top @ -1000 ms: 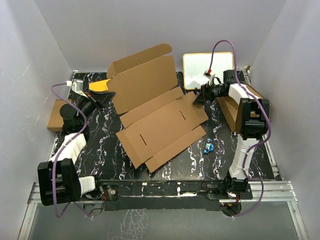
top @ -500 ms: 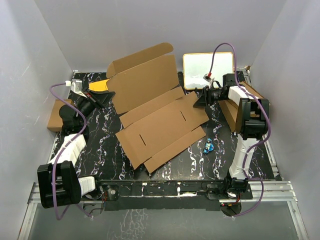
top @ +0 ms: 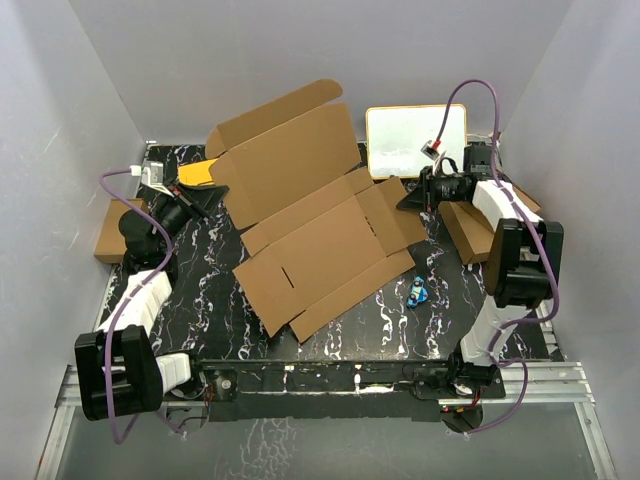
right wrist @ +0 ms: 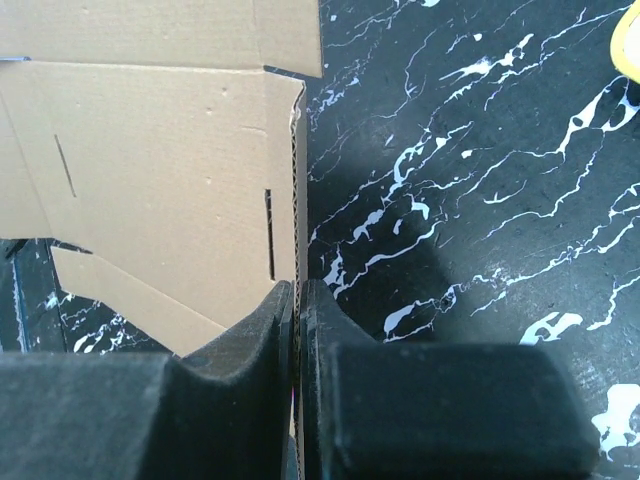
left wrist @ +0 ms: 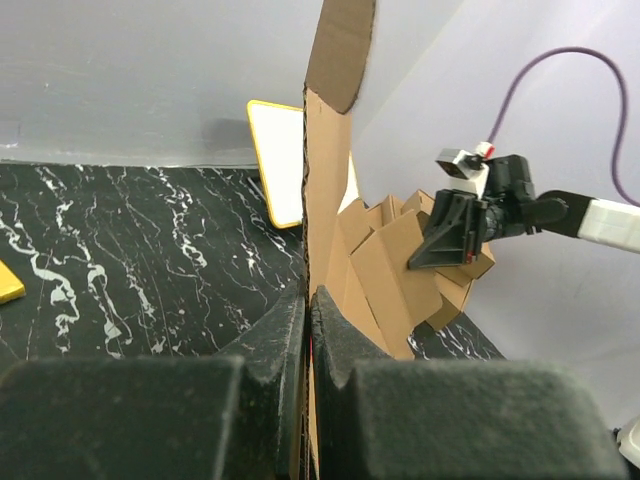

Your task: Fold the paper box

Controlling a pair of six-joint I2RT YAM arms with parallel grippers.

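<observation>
The paper box [top: 320,235] is a large brown cardboard mailer lying unfolded in the middle of the black marbled table [top: 210,275]. Its rear lid panel is tilted up. My left gripper [top: 214,192] is shut on the left edge of that raised panel. In the left wrist view the cardboard [left wrist: 328,150] rises edge-on out of my shut left gripper [left wrist: 307,300]. My right gripper [top: 408,198] is shut on the box's right edge and holds that flap off the table. The right wrist view shows the corrugated edge [right wrist: 298,200] pinched in my right gripper [right wrist: 297,290].
A white board with a yellow frame [top: 415,140] leans at the back right. A small brown box [top: 112,230] sits at the left edge, and more cardboard [top: 478,228] under the right arm. A small blue object [top: 418,292] lies near the box's right corner, a yellow card [top: 198,172] by my left gripper.
My right gripper has shut on the box's right edge and moved right and up, raising that flap. The lid panel has shifted slightly left. The left arm holds still.
</observation>
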